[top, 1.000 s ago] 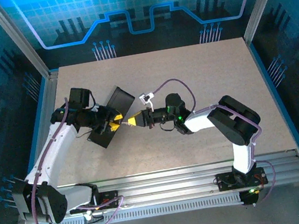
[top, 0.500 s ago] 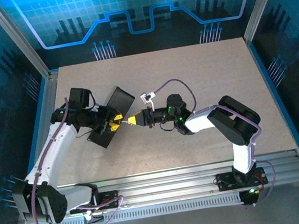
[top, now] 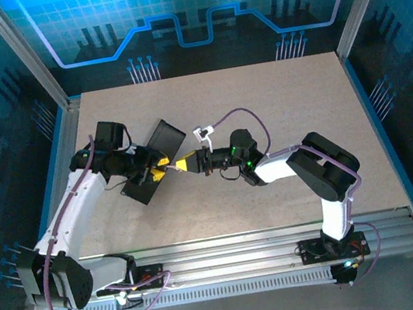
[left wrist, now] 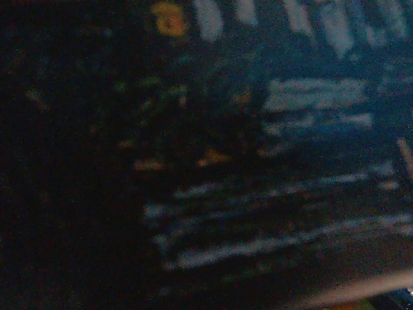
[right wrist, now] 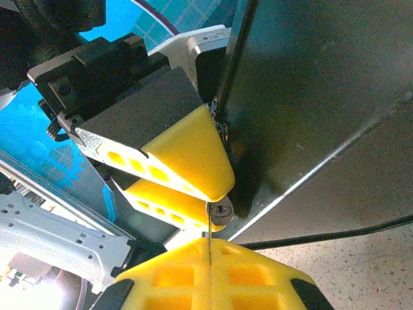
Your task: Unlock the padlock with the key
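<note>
– What is changing?
– My left pincer (top: 159, 170) is clamping the padlock (right wrist: 223, 209) toward the table's (top: 276, 97) left edge. My right pincer (top: 181, 164), squeezing the key (right wrist: 210, 234), is edging closer, so the tip is seemingly starting to enter.
– And the box (top: 166, 138)?
– It is apparently shut beside them, and I am not making out any contents.

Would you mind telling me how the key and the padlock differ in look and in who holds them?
The key is a thin silvery blade; the padlock is a dark, round-faced body. The right gripper pinches the key; the left gripper clamps the padlock. Both are tiny metal pieces.
</note>
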Controlling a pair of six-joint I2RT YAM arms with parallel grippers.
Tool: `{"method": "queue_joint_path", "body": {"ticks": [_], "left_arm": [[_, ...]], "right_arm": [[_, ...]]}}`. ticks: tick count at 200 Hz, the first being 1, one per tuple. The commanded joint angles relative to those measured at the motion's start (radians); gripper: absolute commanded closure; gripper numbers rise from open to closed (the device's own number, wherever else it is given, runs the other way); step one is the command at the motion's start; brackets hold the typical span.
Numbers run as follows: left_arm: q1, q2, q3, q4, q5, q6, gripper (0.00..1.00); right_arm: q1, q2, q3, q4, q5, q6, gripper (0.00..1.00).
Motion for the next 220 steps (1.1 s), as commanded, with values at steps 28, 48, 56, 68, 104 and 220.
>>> {"method": "queue_joint_path", "body": {"ticks": [28,48,56,68,104,220], "left_arm": [[0.004,-0.048,0.0,0.066,0.046,-0.013,1.0],[0.004,-0.048,0.001,0.064,0.048,-0.008,1.0],[0.003,-0.048,0.003,0.06,0.05,-0.007,1.0],[0.004,-0.048,0.003,0.06,0.049,-0.007,1.0],[0.007,-0.049,0.011,0.052,0.033,-0.008,1.0],[-0.091,0.078,0.27,-0.232,-0.217,0.15,1.0]], "right_arm": [[0.03,0.033,0.055,0.058,0.012,0.009,1.0],[0.029,0.037,0.064,0.059,0.018,0.012,1.0],[0.029,0.037,0.065,0.059,0.02,0.013,1.0],[0.029,0.035,0.063,0.057,0.027,0.012,1.0],[0.012,0.004,0.02,0.034,0.031,-0.004,1.0],[-0.092,-0.277,-0.134,-0.353,0.029,-0.073,1.0]]}}
